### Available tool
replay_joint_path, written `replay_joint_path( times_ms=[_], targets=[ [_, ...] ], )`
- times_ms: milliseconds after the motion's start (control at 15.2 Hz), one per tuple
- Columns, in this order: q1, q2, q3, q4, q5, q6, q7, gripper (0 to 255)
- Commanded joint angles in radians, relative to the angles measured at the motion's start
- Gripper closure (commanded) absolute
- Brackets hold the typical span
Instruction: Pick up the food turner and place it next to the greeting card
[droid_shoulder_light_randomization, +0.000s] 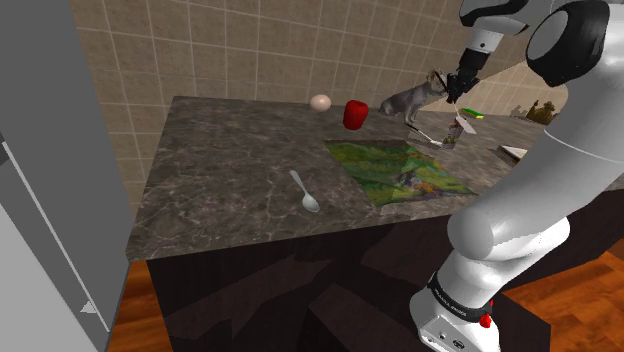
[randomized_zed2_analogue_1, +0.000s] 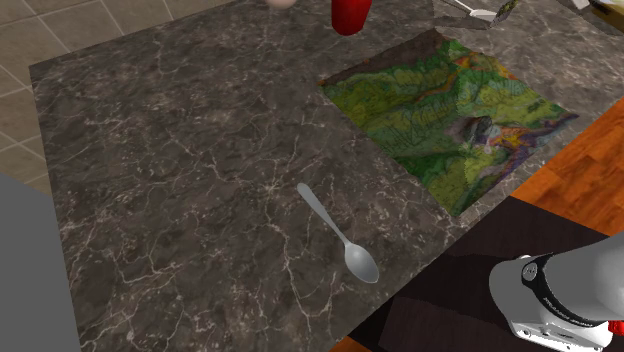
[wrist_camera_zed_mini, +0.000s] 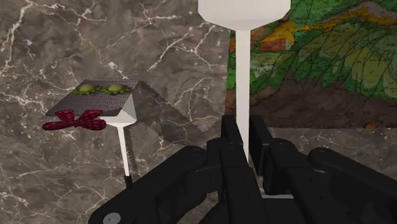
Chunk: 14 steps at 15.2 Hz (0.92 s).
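The hand (wrist_camera_zed_mini: 240, 130) was closed on the food turner (wrist_camera_zed_mini: 242, 76). Its two black fingers clasped the thin white shaft between them, and the broad white blade pointed away from the hand, down toward the table (randomized_zed2_analogue_1: 180, 180). From where I stood I could not tell whether the blade touched the stone top or hung just above it.

The turner was over the dark marbled surface, right at the edge of a green printed sheet (randomized_zed2_analogue_1: 450, 110) that lay flat on the table. Near it, on the bare stone, stood the greeting card (wrist_camera_zed_mini: 95, 98), folded like a little tent, its grey face showing green leaves and a red bow. The card and the turner were apart.

In the shoulder view the hand (droid_shoulder_light_randomization: 460, 90) hung above the far end of the table, close to a grey animal figure (droid_shoulder_light_randomization: 408, 100). A red object (droid_shoulder_light_randomization: 355, 114) and a pale egg-shaped thing (droid_shoulder_light_randomization: 320, 102) sat further along the back edge. A metal spoon (randomized_zed2_analogue_1: 340, 235) lay alone on the open stone, well apart from the sheet's near corner.
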Motion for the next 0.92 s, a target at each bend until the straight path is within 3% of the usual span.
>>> replay_joint_path(
  times_ms=[0, 198, 858],
  targets=[
    [-0.025, 0.039, -0.030, 0.045, 0.020, -0.013, -0.059, 255],
    [-0.060, 0.093, -0.064, 0.104, 0.052, -0.027, -0.128, 255],
    [-0.054, 0.069, -0.059, -0.058, 0.039, 0.114, -0.124, 255]
  ],
)
